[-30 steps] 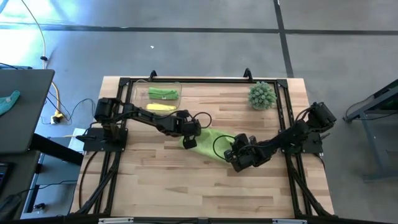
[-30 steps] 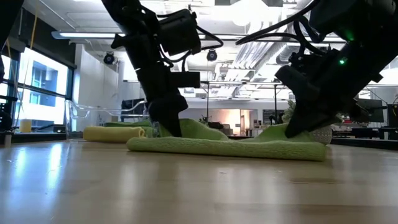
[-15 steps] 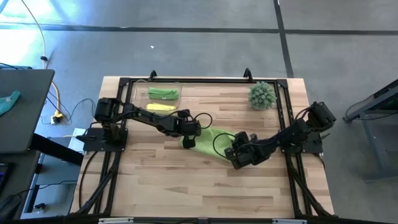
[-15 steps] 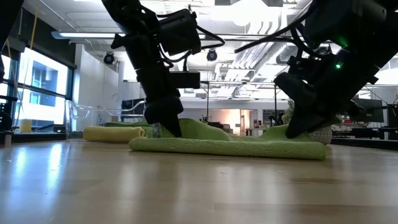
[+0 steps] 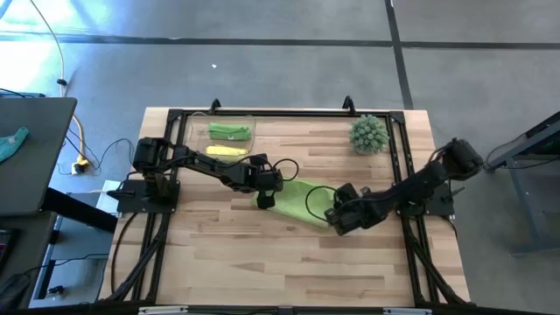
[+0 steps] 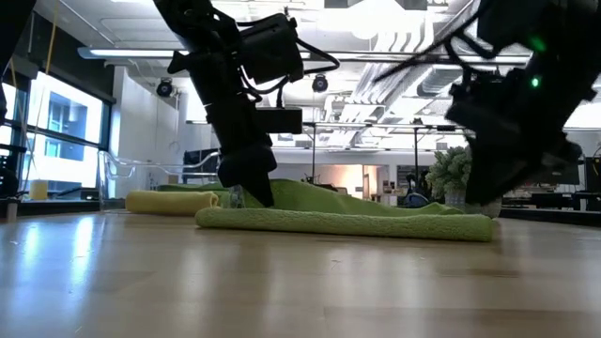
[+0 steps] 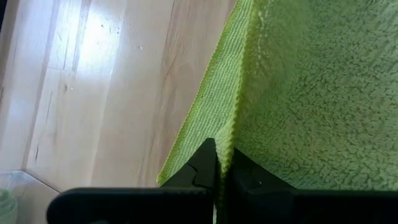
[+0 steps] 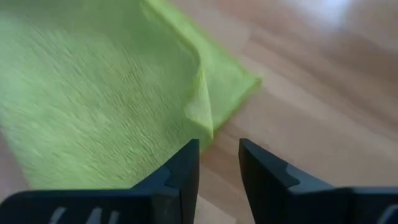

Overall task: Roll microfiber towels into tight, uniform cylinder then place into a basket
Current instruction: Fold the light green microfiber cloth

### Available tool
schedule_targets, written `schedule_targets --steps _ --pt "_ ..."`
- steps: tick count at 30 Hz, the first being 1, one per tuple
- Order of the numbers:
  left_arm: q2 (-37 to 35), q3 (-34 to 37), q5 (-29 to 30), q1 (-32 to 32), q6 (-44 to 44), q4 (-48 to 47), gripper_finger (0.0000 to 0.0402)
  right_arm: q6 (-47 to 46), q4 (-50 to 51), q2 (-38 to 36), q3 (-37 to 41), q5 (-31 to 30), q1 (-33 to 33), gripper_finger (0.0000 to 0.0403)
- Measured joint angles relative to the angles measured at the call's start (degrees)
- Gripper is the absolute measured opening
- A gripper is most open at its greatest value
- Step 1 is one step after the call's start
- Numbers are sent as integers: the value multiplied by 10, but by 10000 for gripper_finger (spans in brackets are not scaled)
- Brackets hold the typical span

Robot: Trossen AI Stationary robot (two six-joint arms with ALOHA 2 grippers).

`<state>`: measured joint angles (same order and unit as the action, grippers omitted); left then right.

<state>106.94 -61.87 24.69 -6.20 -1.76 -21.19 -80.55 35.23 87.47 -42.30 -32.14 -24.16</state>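
Left gripper [image 5: 265,194] clamped tight on near-left edge of green towel [image 5: 296,201], mid-table. Hem pinched between fingers [image 7: 205,165] in left wrist view. Right gripper [image 5: 335,218] at towel's other end, fingers [image 8: 186,165] parted, nothing held, towel corner just ahead. Yellow roll [image 5: 226,151] inside basket [image 5: 194,128] at far left; second green roll [image 5: 229,131] inside basket. Spiky plant [image 5: 368,134] far right.

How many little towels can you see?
3: a green roll in the clear basket, a yellow roll also in it, and a green towel between both grippers.
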Motion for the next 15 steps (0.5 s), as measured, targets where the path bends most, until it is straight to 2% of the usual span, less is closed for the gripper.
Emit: schedule_targets --steps 4,7,12,15 --pt "0 0 0 0 -1 0 0 0 -6 -36 0 -26 -2 96" --pt "0 0 0 0 -1 0 0 13 -51 -38 0 -38 -7 94" --pt "0 0 0 0 -11 -3 0 90 -167 4 0 -42 -8 94" --pt "0 0 0 0 -16 -11 0 105 -192 40 0 -43 -2 94"
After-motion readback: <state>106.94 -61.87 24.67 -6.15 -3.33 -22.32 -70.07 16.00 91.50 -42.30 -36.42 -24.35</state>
